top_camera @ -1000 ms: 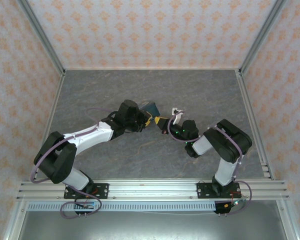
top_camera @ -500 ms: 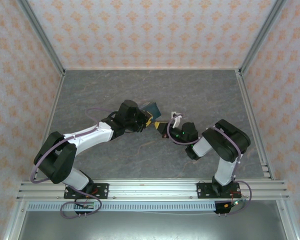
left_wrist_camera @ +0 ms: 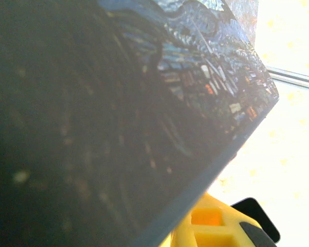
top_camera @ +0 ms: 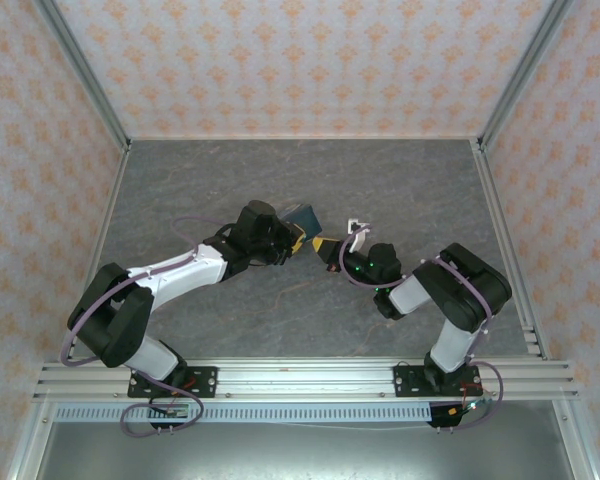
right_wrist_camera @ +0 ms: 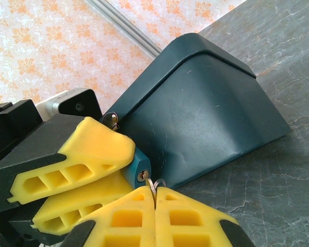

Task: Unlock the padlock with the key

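In the right wrist view the small teal padlock (right_wrist_camera: 139, 165) is pinched between the yellow fingers of my left gripper (right_wrist_camera: 126, 163), which is shut on it. Its keyhole faces my right gripper (right_wrist_camera: 155, 192). That gripper is shut on the thin silvery key (right_wrist_camera: 153, 184), whose tip sits at the keyhole; a small ring pokes out beside it. The lock's silver shackle (right_wrist_camera: 112, 120) hooks to the dark blue box (right_wrist_camera: 206, 113) behind. From above, both grippers (top_camera: 298, 243) (top_camera: 330, 251) meet mid-table beside the box (top_camera: 302, 214). In the left wrist view the box's printed face (left_wrist_camera: 206, 62) looms over one yellow finger (left_wrist_camera: 216, 229).
The grey marbled table top (top_camera: 400, 180) spreads around the box, fenced by patterned walls and aluminium rails (top_camera: 505, 240). The box's lower edge hangs above the table (right_wrist_camera: 278, 175) just right of the padlock.
The right gripper dipped slightly toward me, then came back up against the left gripper's tip. The box rocked a little. Both holds are unchanged.
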Robot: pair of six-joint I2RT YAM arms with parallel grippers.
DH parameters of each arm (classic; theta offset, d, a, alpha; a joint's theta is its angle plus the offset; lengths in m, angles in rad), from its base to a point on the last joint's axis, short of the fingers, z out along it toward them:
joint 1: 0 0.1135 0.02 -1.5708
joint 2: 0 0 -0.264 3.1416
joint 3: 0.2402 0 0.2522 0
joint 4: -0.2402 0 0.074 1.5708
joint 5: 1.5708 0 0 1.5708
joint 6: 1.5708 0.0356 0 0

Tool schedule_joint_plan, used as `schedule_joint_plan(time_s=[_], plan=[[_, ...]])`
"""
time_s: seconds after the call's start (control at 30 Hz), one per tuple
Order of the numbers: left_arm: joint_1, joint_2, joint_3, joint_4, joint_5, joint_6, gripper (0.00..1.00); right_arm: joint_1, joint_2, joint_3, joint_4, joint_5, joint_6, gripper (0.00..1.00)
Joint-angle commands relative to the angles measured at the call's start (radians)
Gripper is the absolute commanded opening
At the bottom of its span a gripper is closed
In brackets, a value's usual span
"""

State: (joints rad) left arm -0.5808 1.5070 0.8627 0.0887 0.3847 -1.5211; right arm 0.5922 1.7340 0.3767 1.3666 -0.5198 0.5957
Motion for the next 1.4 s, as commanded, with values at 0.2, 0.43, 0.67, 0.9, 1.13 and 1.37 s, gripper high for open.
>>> schedule_joint_plan(time_s=[0.2, 0.43, 0.67, 0.9, 1.13, 1.37], plan=[[0.005, -0.028, 0.005, 0.048, -0.003, -0.001, 0.02, -0.002, -0.009, 0.034, 0.035, -0.009, 0.016, 0.0], [0.006, -0.026, 0.006, 0.048, -0.001, 0.001, 0.02, -0.003, -0.007, 0.045, 0.035, -0.009, 0.017, 0.0], [0.005, -0.025, 0.007, 0.048, 0.003, 0.001, 0.02, -0.003, 0.004, 0.054, 0.035, -0.008, 0.019, 0.0], [0.005, -0.027, 0.013, 0.053, 0.007, -0.002, 0.02, 0.0, 0.031, 0.079, 0.036, -0.031, 0.033, 0.0], [0.006, -0.025, 0.013, 0.064, 0.01, -0.008, 0.02, 0.009, 0.047, 0.088, 0.037, -0.042, 0.041, 0.0], [0.005, -0.028, 0.019, 0.075, 0.002, -0.016, 0.02, 0.018, 0.081, 0.073, 0.036, -0.057, 0.05, 0.0]])
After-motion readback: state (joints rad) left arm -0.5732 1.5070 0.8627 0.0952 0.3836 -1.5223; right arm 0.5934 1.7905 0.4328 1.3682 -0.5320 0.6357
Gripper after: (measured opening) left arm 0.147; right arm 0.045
